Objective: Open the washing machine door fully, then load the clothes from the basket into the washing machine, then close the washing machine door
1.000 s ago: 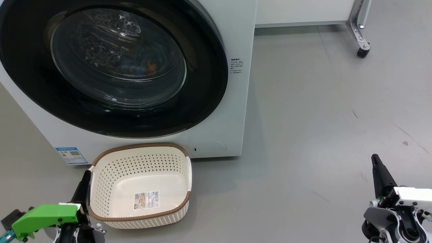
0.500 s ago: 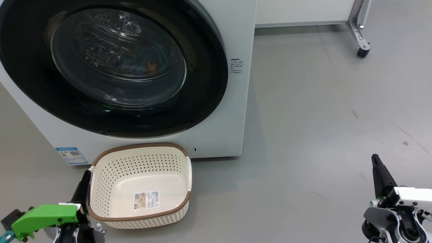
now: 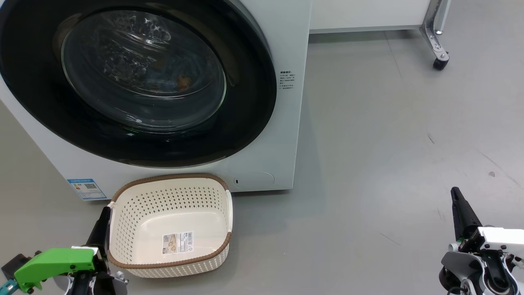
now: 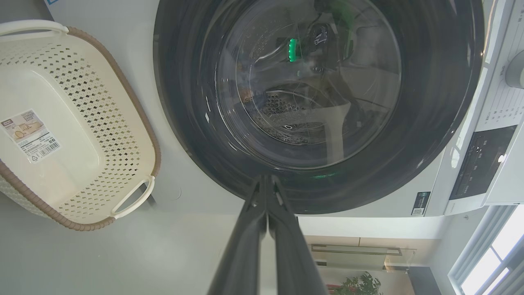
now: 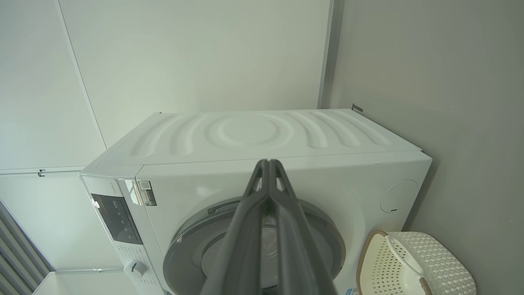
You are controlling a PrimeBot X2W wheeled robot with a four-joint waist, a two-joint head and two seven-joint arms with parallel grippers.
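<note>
Green-capped left gripper point(image 3: 106, 211) low left, fingers pressed together, nothing held, tip well above basket point(image 3: 172, 200) height. Basket empty, on floor just before washing machine point(image 3: 286, 143). Washing machine door point(image 3: 245, 102) lies flat against front, looks closed. Clothes point(image 3: 182, 82) visible through glass, inside drum. Right gripper point(image 3: 454, 191) far right, fingers together, empty.

Risks: careless left-arm swing would knock light basket. Latch not visible, so door may drift open if unlatched.
</note>
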